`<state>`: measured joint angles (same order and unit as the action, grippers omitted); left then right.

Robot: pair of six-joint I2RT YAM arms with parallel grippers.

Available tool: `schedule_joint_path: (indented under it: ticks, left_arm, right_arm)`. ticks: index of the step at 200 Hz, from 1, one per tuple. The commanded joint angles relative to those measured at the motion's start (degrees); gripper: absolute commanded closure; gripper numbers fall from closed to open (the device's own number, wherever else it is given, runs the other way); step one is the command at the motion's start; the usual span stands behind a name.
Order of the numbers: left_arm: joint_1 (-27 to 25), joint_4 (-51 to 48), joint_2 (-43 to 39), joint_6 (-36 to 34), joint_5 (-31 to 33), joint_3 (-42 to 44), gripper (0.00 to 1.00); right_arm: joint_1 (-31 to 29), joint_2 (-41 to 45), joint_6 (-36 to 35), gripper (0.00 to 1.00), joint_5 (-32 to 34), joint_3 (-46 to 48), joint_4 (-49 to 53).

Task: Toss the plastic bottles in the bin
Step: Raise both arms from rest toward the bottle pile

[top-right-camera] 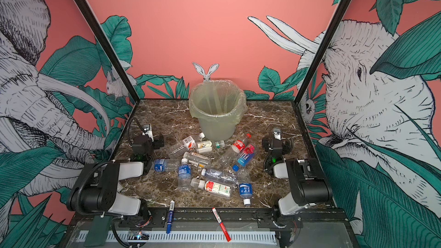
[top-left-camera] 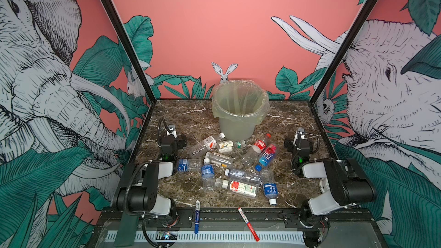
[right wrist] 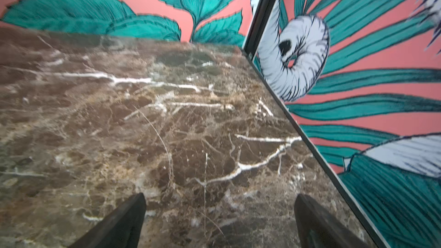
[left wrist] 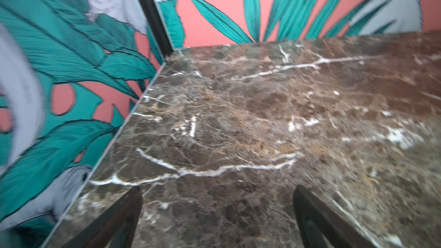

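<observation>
Marble tabletop [top-left-camera: 181, 187]: blue marker [top-left-camera: 197, 215] and red marker [top-left-camera: 248, 224] lie across the front edge, and the plastic bottles [top-left-camera: 242, 188] are heaped mid-table behind them, all on their sides. Left gripper [left wrist: 217, 194] and right gripper [right wrist: 219, 199] flank the heap, fingers spread wide and empty over bare marble. Bin [top-left-camera: 235, 127] stands upright at far centre, just beyond the bottles.
</observation>
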<state>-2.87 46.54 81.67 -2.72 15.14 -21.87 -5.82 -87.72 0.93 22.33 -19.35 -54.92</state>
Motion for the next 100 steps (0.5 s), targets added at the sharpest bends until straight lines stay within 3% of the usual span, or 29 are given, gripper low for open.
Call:
schedule_joint_path:
  ticks: [1,24,38,53,84,100]
  left_arm:
    - [-0.9,-3.46,-6.72,2.61,8.69,1.19,0.0]
    - [-3.55,-1.89,-14.29,2.0,10.9,3.86,0.0]
    - [-5.19,-7.78,-20.2,4.37,11.21,2.93,0.0]
    - [-6.73,-14.72,-24.82,7.21,10.55,1.07,0.0]
    - [-7.13,-30.42,-31.71,16.52,3.4,-4.02,0.0]
    - [-7.53,-36.49,-32.45,18.66,-1.29,-6.95,0.0]
  right_arm:
    - [-0.96,1.13,-1.04,0.01,1.96,2.28,-6.39]
    - [-1.97,5.86,-1.69,0.01,3.64,-0.14,1.75]
    - [-2.93,9.48,-2.16,0.01,5.65,-2.93,9.6]
    - [-4.8,12.14,-1.93,0.01,12.54,-5.78,14.6]
    - [-5.83,17.2,15.54,0.01,24.43,-21.16,50.54]
    - [-6.07,17.94,24.46,0.01,21.53,-28.74,68.54]
